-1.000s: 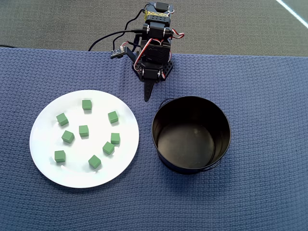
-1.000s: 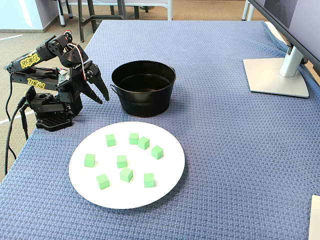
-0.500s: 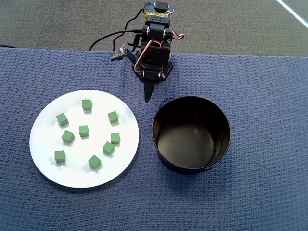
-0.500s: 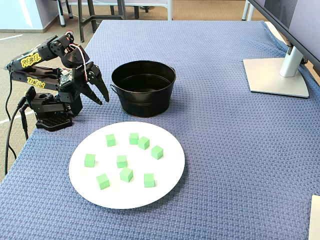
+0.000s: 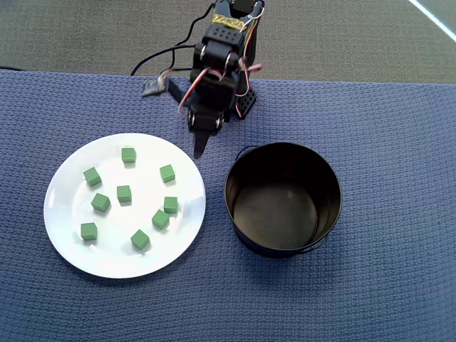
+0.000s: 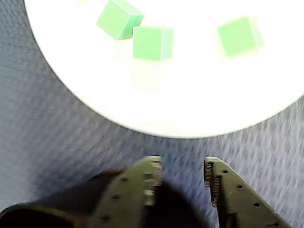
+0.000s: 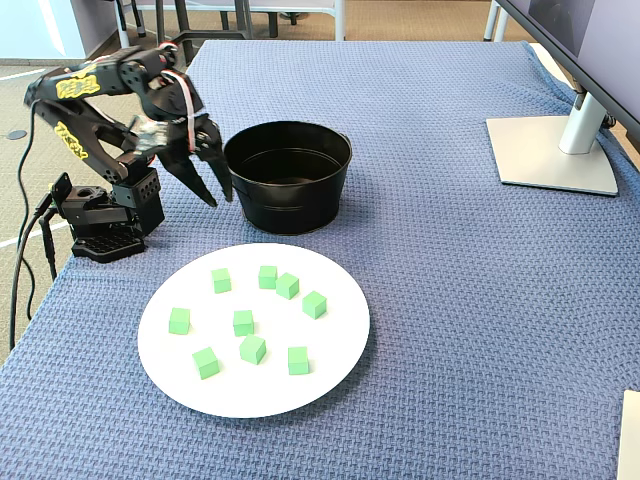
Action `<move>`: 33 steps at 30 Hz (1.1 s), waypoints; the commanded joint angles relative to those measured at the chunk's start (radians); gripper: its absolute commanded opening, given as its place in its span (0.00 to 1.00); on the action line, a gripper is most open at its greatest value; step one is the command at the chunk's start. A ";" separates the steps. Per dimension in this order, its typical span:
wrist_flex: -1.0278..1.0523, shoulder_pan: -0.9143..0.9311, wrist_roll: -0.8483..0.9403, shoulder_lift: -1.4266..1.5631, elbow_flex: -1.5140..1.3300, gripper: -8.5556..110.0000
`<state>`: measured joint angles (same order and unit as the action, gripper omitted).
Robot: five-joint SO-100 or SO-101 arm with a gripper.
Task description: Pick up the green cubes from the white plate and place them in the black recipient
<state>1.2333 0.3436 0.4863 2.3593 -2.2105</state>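
Green cubes all on white plate, left of overhead frame; black recipient right of centre, empty.
Gripper hovers over blue cloth just off the plate's edge, fingers slightly apart, holding nothing; nine cubes visible.

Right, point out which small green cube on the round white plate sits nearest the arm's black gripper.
The small green cube nearest the plate's tin-side rim, just below the black gripper in the overhead view; the other eight lie farther away.
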 commanded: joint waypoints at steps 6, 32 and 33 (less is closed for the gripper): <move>-0.397 0.258 0.580 -0.262 0.003 0.23; -0.172 0.368 0.661 -0.488 0.138 0.20; -0.206 0.365 0.673 -0.495 0.118 0.20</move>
<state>1.0999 0.7026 1.1121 1.8745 -2.0709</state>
